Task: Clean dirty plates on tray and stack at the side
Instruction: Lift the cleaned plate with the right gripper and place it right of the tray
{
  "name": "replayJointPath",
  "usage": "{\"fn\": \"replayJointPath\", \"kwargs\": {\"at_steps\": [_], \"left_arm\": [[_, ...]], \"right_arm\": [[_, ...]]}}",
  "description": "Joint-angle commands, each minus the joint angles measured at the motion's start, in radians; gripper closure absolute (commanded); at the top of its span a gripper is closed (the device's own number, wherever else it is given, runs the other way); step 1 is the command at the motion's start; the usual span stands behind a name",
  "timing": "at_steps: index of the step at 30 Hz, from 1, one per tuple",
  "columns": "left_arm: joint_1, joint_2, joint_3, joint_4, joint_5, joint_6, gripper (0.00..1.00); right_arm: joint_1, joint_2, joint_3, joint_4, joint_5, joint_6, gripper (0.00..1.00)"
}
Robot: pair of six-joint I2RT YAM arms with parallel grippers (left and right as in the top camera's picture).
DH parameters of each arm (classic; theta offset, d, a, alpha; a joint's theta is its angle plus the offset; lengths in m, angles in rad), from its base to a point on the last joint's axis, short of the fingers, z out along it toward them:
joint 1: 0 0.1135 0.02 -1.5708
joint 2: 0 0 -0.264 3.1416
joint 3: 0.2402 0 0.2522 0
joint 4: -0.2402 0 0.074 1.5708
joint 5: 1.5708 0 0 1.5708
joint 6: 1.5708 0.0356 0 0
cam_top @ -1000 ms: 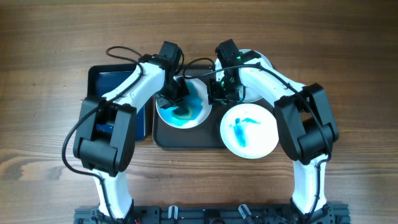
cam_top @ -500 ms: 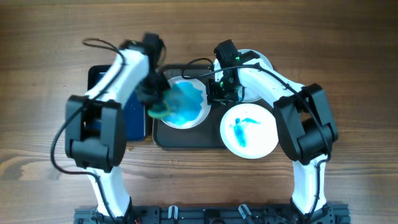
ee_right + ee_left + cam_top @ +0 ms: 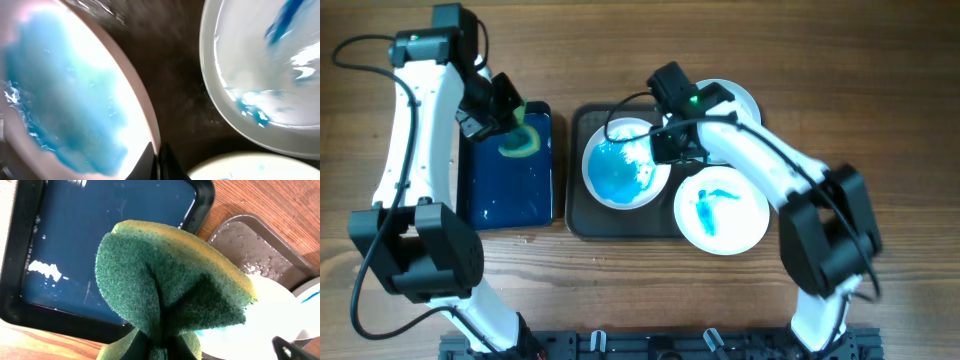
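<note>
Two tools in tight grip: left tool (image 3: 509,120) on green sponge (image 3: 165,280) over black tray (image 3: 561,170), right tool (image 3: 159,157) on blue-smeared plate (image 3: 615,175) rim.

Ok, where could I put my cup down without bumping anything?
Bare table lies in front of both trays, between the arms, and behind them. The tray is crowded: a blue-filmed plate is being lifted off it, the right gripper pinching its rim, a smeared plate alongside. The left gripper holds a sponge over the liquid tray.
</note>
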State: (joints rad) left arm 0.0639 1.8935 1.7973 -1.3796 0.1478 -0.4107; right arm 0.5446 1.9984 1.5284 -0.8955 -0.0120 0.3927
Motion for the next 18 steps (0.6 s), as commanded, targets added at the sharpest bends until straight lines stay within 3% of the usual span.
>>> {"fn": "replayJointPath", "kwargs": {"at_steps": [1,18], "left_arm": [[0.006,-0.015,0.014,-0.003,0.024,0.067,0.96],[0.006,-0.015,0.013,0.010,0.042,0.066,0.96]], "right_arm": [[0.122,-0.172,0.016,-0.023,0.402,0.013,0.96],[0.512,-0.241,0.016,-0.099,1.460,0.025,0.96]]}}
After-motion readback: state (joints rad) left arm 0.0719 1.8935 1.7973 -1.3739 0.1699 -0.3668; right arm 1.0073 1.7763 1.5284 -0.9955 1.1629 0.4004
